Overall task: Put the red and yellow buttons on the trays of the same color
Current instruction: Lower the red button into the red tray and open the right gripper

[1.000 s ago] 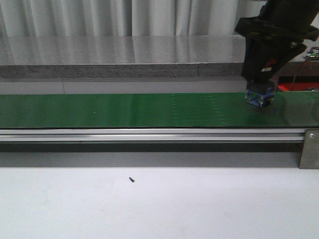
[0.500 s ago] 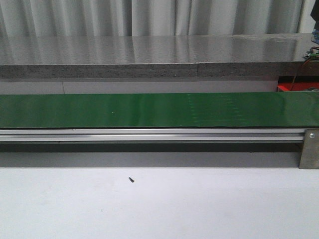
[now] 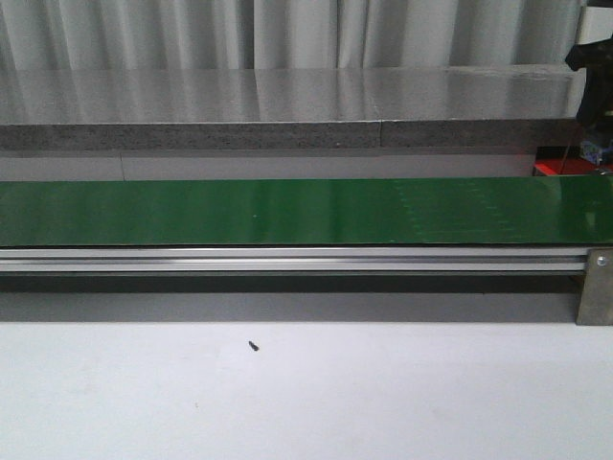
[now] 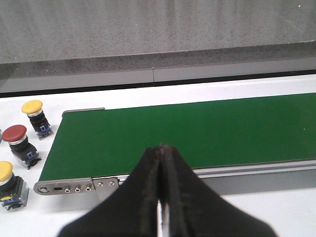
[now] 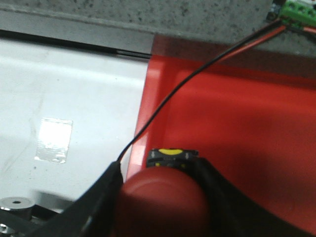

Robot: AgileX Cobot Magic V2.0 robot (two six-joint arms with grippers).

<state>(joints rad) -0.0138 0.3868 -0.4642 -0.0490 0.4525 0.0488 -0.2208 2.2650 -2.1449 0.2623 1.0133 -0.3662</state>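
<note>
In the right wrist view my right gripper [image 5: 160, 170] is shut on a red button [image 5: 160, 202], with the button's black and yellow base showing between the fingers. It hangs over the near left corner of the red tray [image 5: 237, 113]. In the front view only part of the right arm [image 3: 596, 67] shows at the far right edge, above a strip of the red tray [image 3: 565, 169]. My left gripper [image 4: 160, 148] is shut and empty above the green belt's [image 4: 197, 133] near edge. Two yellow buttons [image 4: 33, 107] [image 4: 5, 170] and one red button [image 4: 15, 133] stand on the white table by the belt's end. No yellow tray is in view.
The green conveyor belt [image 3: 287, 211] with its metal rail [image 3: 287, 259] crosses the front view. A grey stone ledge [image 3: 287, 105] runs behind it. A black and red wire [image 5: 163, 106] hangs across the red tray's edge, leading to a green terminal block [image 5: 298, 10].
My right arm has lifted the button off the belt's right end and moved right, almost out of the front view. The belt now lies bare.
</note>
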